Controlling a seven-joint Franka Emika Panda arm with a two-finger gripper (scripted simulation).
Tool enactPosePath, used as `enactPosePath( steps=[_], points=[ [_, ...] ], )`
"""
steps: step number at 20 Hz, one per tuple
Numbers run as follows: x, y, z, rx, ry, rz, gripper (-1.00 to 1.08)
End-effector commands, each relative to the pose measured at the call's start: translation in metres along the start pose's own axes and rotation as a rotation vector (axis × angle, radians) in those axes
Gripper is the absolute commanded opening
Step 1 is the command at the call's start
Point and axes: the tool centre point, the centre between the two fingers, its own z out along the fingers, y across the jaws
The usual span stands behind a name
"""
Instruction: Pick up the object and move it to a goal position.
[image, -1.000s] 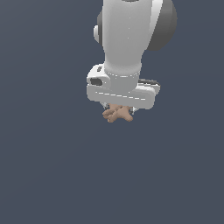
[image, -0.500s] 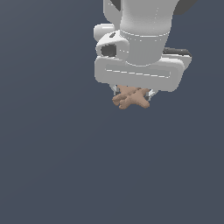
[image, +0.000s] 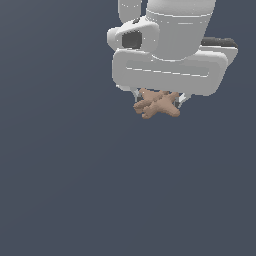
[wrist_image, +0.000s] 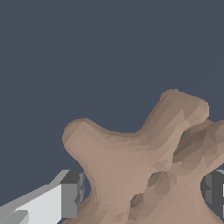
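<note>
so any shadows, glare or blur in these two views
Exterior view: flat even light, no cast shadow or glare, sharp; the white gripper covers part of the tan-brown cross-shaped piece. Wrist view: sharp, faceted shading on the piece, cropped at the frame edge.

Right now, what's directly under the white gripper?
The tan cross-shaped object sits right below the gripper, between its fingers. Its upper part is hidden behind the gripper body. Beneath it only plain dark background shows.

Claw (image: 157, 98) fingertips on either side of object (image: 156, 105)
</note>
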Motion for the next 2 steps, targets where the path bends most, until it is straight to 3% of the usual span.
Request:
enactPosePath(
  steps=[1,2],
  points=[
    [0.0005,-0.0007,-0.0016,0.0,0.0,0.0,-1.0],
    [0.0005,-0.0007,-0.0017,0.0,0.0,0.0,-1.0]
  ],
)
